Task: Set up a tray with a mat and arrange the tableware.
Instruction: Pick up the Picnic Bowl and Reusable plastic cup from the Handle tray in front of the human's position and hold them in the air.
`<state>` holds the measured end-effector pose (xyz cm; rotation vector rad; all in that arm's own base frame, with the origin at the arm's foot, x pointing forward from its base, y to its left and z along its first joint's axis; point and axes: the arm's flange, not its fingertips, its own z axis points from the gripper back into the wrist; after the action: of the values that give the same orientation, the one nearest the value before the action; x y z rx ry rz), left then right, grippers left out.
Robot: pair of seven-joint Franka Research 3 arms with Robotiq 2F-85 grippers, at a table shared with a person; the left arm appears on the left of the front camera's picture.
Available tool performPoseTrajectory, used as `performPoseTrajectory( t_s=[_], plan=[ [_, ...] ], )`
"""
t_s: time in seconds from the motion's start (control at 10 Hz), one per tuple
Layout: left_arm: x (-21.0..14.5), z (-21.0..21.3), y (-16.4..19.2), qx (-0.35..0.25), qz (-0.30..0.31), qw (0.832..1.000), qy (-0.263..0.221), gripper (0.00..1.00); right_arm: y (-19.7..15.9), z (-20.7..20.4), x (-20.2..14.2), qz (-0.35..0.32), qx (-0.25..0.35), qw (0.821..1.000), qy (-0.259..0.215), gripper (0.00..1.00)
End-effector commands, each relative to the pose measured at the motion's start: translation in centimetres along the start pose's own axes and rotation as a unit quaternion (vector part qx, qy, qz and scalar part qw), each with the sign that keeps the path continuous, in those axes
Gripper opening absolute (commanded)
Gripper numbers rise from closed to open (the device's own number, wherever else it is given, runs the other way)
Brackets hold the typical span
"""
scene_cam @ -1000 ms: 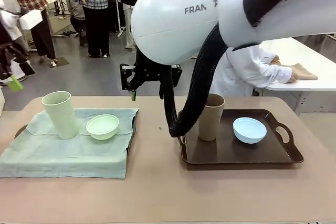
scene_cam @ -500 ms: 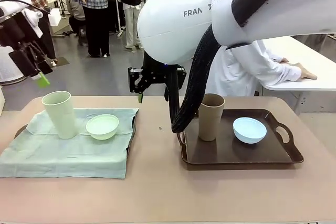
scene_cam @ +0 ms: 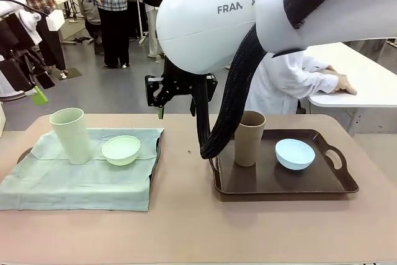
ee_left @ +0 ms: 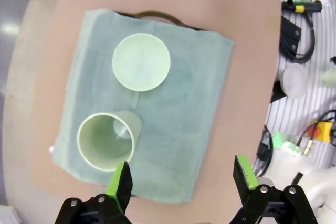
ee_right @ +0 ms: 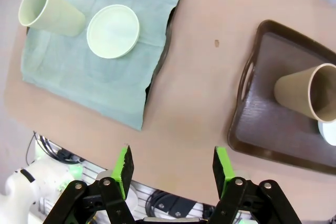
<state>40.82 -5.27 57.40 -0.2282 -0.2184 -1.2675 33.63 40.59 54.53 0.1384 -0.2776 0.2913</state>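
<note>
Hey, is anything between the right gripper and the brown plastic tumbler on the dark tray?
Nothing visible. The right gripper hangs open over the tabletop; the tall brown plastic tumbler stands clear, with the light blue bowl beyond it.

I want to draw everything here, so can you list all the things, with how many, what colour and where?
pale green tumbler: one, pale green, upright on the mat
pale green bowl: one, pale green, on the mat beside that tumbler
mat: one, pale green cloth, spread over the dark tray
dark tray: one, dark, left part of the table
brown tumbler: one, brown, upright on the brown tray
light blue bowl: one, light blue, beside the brown tumbler
brown tray: one, brown, right part of the table
table: one, tan
person: one, white coat, far side
left gripper: one, black with green pads, open above the mat
right gripper: one, same colours, open above the table
</note>
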Motion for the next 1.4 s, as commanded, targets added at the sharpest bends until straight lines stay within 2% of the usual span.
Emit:
performPoseTrajectory(
  t_s=[0.0, 0.4, 0.5, 0.6, 0.7, 0.8, 1.1, 1.3],
  plan=[
    [-0.1, 0.1, -0.1, 0.000, -0.008, 1.000, 0.004, 1.00, -0.3, -0.2, -0.4, -0.005, 0.000, 1.000, 0.004, 0.78],
    [0.1, 0.0, 0.0, 0.000, -0.001, 1.000, 0.000, 1.00, -0.1, 0.0, 0.1, -0.001, -0.001, 1.000, 0.000, 0.78],
    [1.6, -0.7, -0.9, -0.013, 0.086, 0.996, -0.007, 1.00, -2.3, 0.6, -1.6, -0.044, -0.003, 0.999, -0.003, 0.78],
    [1.7, -1.6, -1.9, -0.038, 0.155, 0.987, 0.005, 1.00, -5.7, 1.7, -3.3, -0.079, -0.003, 0.997, -0.008, 0.78],
    [1.2, -2.2, -3.1, -0.048, 0.222, 0.974, 0.013, 1.00, -9.1, 3.0, -5.9, -0.073, -0.018, 0.997, -0.004, 0.78],
    [0.8, -2.1, -3.7, -0.060, 0.264, 0.962, 0.024, 1.00, -11.8, 4.2, -7.5, -0.083, -0.023, 0.996, -0.001, 0.78],
    [-1.7, 0.2, -5.3, 0.005, 0.371, 0.927, 0.052, 1.00, -20.6, 7.5, -12.6, -0.165, -0.006, 0.986, -0.002, 0.78],
    [-3.6, 1.4, -5.5, 0.072, 0.403, 0.910, 0.059, 1.00, -24.3, 8.0, -14.7, -0.218, 0.010, 0.976, -0.010, 0.78]
  ],
)
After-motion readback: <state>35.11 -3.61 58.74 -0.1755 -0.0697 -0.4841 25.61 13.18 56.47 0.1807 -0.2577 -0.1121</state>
